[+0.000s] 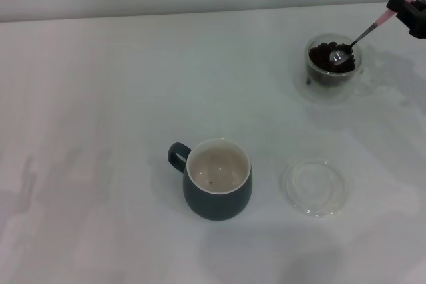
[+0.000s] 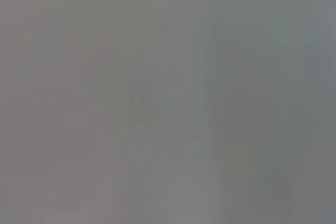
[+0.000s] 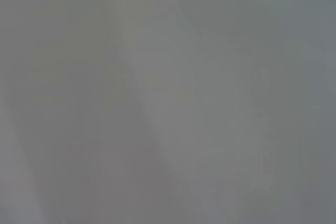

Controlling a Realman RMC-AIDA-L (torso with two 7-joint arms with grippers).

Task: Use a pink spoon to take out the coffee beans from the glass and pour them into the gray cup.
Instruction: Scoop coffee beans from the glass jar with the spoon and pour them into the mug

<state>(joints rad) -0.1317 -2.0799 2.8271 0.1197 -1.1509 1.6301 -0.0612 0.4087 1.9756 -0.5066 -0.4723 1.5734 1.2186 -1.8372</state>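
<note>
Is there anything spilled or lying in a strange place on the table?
One dark speck, maybe a stray bean, lies beside the glass. The right gripper holds the pink spoon in the coffee beans. The gray cup stands upright.

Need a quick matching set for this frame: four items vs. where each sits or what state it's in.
Items:
1. spoon
2. glass
3. gray cup
4. clear dish

States:
A. nearly empty, handle toward robot's left
B. bowl dipped among beans, handle in right pincer
C. flat on table, right of cup
D. holds dark beans, far right

Pairs: 1-B, 2-D, 3-A, 4-C
</note>
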